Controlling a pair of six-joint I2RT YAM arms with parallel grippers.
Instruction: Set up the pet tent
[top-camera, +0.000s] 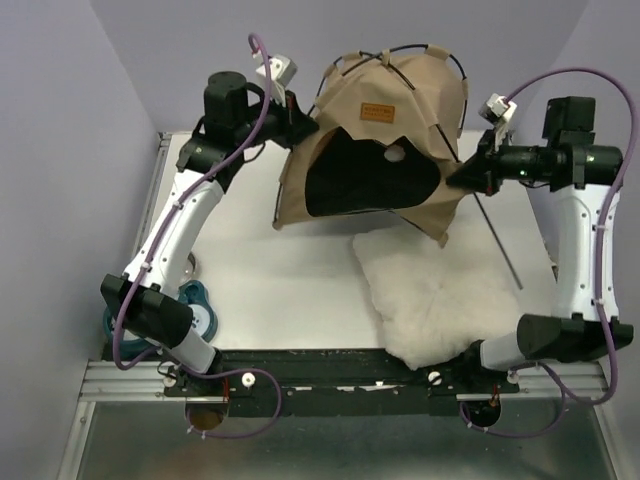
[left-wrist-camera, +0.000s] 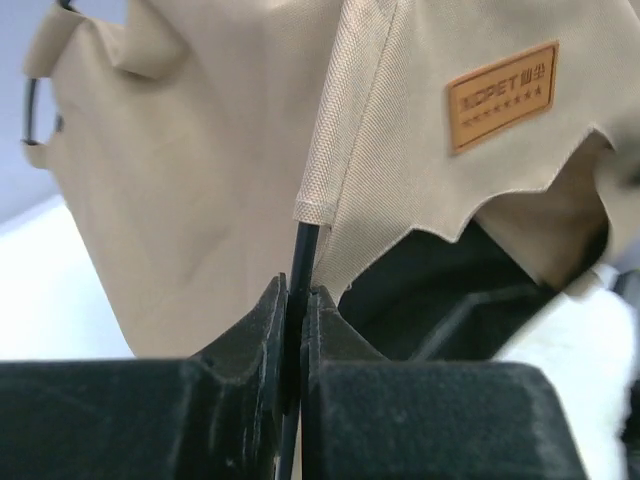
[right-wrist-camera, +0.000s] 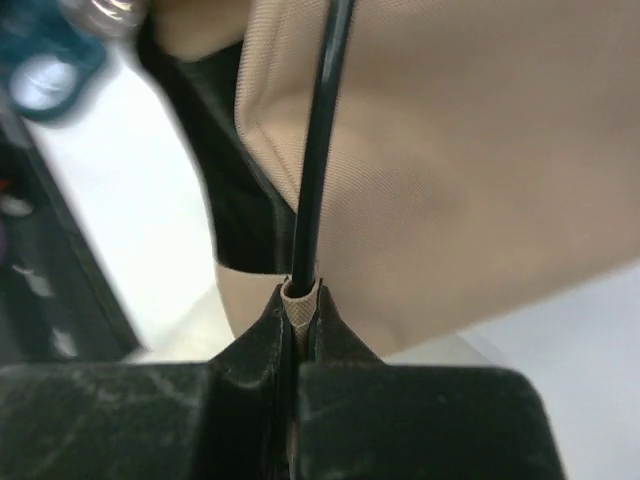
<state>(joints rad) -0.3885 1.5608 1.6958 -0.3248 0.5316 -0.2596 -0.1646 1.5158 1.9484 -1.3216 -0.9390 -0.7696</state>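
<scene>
Left gripper, right gripper each tight on one pet tent pole, the right pole's lower end showing.

Tan-brown fabric pet tent with thin black poles stands half-raised at upper centre; dark opening faces forward; brown leather label above it.

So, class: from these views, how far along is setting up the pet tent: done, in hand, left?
Done: the pet tent is half-raised and open-fronted. In hand: the left hand is shut on a black pole, the right hand on a sleeve end. Left: a pole's free end sticks out below the right hand, and the white cushion sits outside.
</scene>
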